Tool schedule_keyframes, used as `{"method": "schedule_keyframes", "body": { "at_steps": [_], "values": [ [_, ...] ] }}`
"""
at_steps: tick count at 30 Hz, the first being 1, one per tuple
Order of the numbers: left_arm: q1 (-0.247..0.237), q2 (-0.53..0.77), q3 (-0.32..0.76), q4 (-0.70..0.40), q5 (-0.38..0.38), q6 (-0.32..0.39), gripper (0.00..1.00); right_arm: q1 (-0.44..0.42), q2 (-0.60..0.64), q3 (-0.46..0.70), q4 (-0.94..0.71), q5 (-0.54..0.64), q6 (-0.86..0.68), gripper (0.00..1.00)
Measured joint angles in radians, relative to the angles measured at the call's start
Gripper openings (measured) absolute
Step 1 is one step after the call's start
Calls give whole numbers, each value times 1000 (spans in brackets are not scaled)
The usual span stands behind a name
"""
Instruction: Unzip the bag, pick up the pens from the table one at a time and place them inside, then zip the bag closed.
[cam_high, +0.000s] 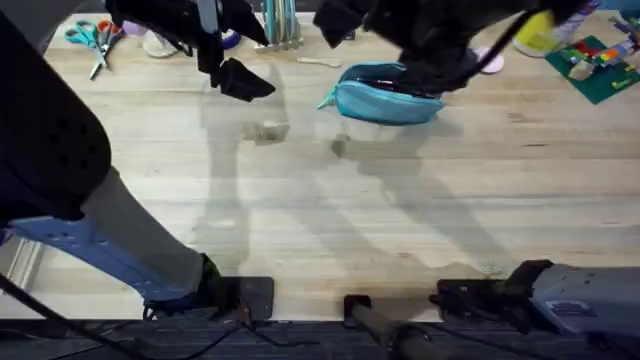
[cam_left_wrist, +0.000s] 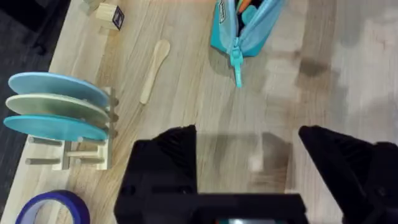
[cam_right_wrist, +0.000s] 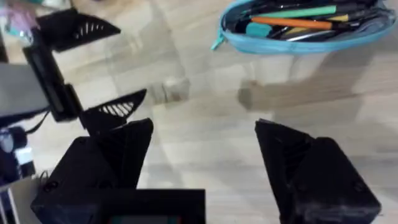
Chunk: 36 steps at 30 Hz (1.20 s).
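- Left claw (cam_left_wrist: 245, 155) hangs wide apart over bare desk (cam_left_wrist: 311, 112), holding nothing.
- Right claw (cam_right_wrist: 205, 155) is also spread apart and empty above bare planks.
- Bag (cam_high: 385, 95) lies near the desk's far edge, unzipped, with an orange pen (cam_right_wrist: 298, 22) and other pens inside; its zipper pull (cam_left_wrist: 237, 65) points toward the left claw.
- Open wood runs from the bag to the near edge.
- Dish rack (cam_left_wrist: 68, 121), spatula (cam_left_wrist: 154, 68) and tape roll (cam_left_wrist: 53, 208) sit beside the left claw.
- No writing can be read.
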Motion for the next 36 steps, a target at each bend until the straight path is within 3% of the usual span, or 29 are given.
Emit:
{"method": "schedule_keyframes", "body": {
  "at_steps": [12, 36],
  "values": [
    [0, 0, 0, 0, 0, 0, 995, 107, 140, -16, 102, 87, 81, 997],
    [0, 0, 0, 0, 0, 0, 995, 114, 360, -46, 244, 118, 227, 996]
  ]
}}
